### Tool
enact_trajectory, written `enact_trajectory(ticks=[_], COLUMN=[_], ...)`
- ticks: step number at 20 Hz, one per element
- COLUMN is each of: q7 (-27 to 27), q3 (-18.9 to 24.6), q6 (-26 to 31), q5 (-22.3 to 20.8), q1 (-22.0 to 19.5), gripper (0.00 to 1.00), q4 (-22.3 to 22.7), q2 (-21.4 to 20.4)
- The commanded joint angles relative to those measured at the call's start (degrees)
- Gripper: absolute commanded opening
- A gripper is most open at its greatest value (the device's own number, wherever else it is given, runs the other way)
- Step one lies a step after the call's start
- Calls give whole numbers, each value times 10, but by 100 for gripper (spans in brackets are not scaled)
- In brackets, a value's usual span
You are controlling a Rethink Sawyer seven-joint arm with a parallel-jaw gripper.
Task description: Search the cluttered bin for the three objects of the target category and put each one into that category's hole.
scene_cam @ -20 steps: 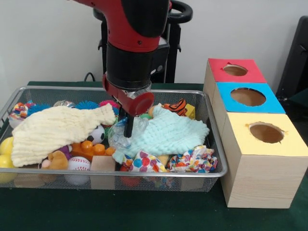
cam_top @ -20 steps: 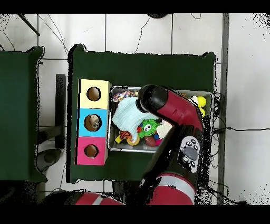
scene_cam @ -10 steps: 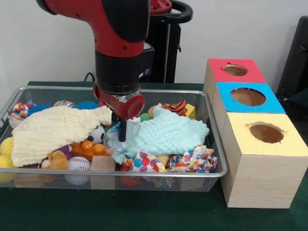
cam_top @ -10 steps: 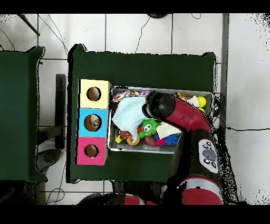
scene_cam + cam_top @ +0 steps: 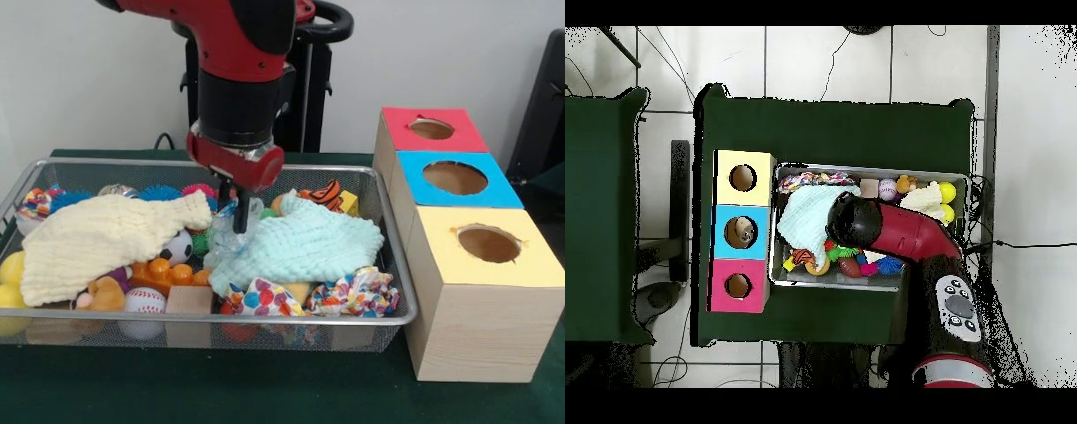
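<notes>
One scrap of clear crumpled plastic shows just beside the gripper, over the middle of the bin, between the cream cloth and the mint cloth. Its outline is too glassy to give a long axis or a heading. I cannot tell whether the pincer is clenched on it or released; the wrist blocks little of it from the front, but in the overhead view the arm covers it wholly

The mint cloth hides whatever lies under the bin's right half, and the cream cloth does the same on the left, with balls and a wooden block peeking out along the near wall. Beside the bin stand the red box, blue box and yellow box, each with a round hole on top

Against half a second ago, the gripper sits higher and further right, and the plastic still shows in the gap between the cloths; overhead, the wrist has swung toward the boxes
</notes>
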Motion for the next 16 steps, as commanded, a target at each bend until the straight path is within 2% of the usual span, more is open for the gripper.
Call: enact_trajectory(ticks=[1, 7, 16], q7=[-126, -110, -95], q3=[101, 147, 214], q6=[-36, -64, -74], q5=[-117, -163, -194], q1=[7, -22, -63], gripper=[0, 0, 0], q4=[74, 70, 88], q2=[-29, -16, -17])
